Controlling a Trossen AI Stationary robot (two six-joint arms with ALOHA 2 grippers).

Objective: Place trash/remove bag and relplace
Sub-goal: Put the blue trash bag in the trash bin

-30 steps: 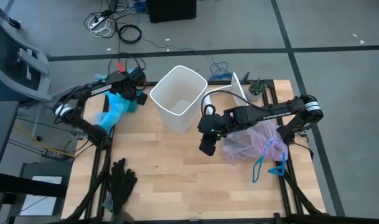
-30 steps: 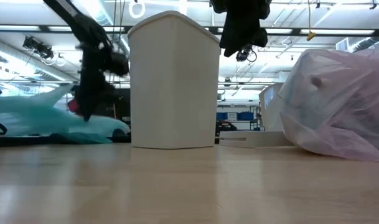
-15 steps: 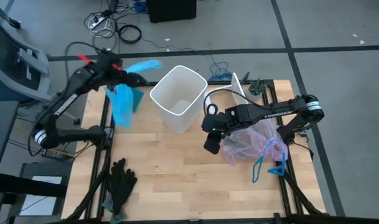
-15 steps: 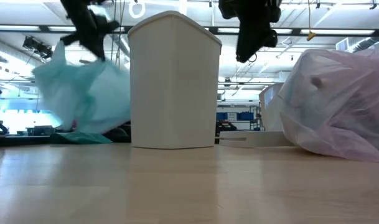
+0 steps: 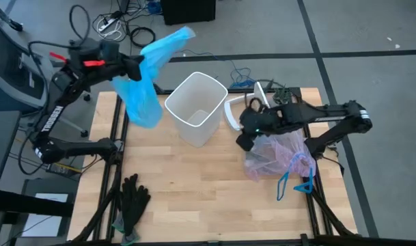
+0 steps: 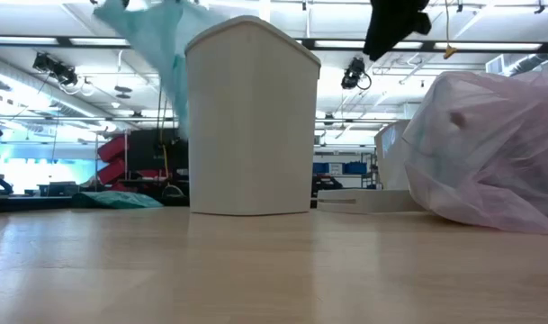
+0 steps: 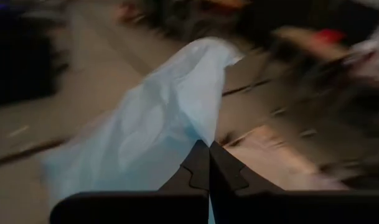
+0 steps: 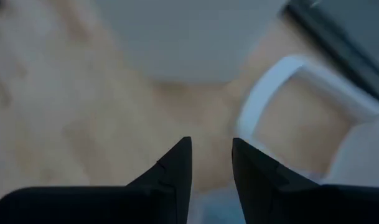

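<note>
My left gripper (image 5: 135, 68) is raised above the table's far left corner, shut on a light-blue plastic bag (image 5: 145, 96). A white bin (image 5: 196, 108) stands upright on its base at the far middle of the table. The bag (image 5: 276, 154), pale pink with blue drawstring ties (image 5: 296, 181), lies bulging on the table at the right. The trash is hidden. My right gripper (image 5: 243, 140) hovers open beside the pink bag's left edge, with nothing between its fingers (image 8: 177, 165). My left gripper pinches a gathered bit of the light-blue bag's film (image 7: 198, 127) between its two shut fingers. The fingers come nearly level from the table's left. The bag is lifted clear of the table; most of it hangs slack below the fingers and one end (image 5: 173, 39) flares out beyond them.
A white ring-shaped bin rim (image 8: 270, 81) lies on the table right of the bin, beside the pink bag. Black gloves (image 5: 132, 198) lie at the near left. Bare wood (image 5: 208, 191) stretches across the near middle. Cables lie on the floor beyond the far edge.
My left gripper has risen steeply and tipped from pointing down to nearly level, pulling the light-blue bag off the table's far left until it hangs clear. My right gripper has drifted up and toward the right and far edges, staying open.
</note>
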